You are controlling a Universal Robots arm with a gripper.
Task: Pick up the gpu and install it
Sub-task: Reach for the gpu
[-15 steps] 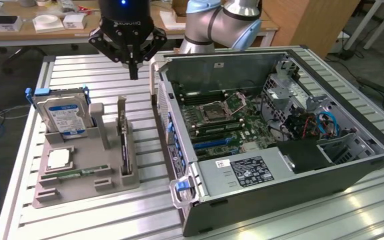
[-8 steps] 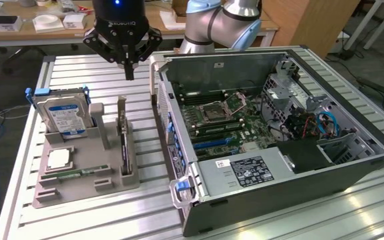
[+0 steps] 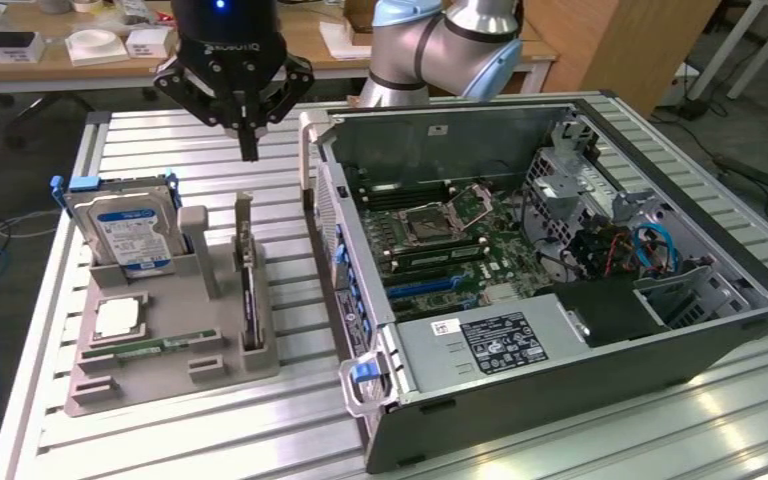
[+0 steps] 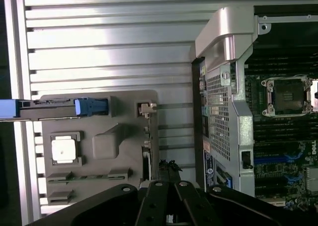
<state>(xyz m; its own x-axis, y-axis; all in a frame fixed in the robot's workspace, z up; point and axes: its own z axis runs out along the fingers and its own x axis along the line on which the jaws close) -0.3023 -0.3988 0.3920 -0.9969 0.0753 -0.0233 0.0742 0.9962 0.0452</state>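
Gripper fingers pressed together, holding nothing, pointing down over gpu, clear gap between them and gpu in exterior view. Gpu stands on edge in slot of grey holder, pale bracket end uppermost. Wrist view, looking down past gripper, gives gpu as thin edge along holder side. Hard drive upright in same holder, processor chip lying flat and memory stick standing on edge. Open computer case beside holder on exterior view's right, motherboard exposed. All on slatted metal table.
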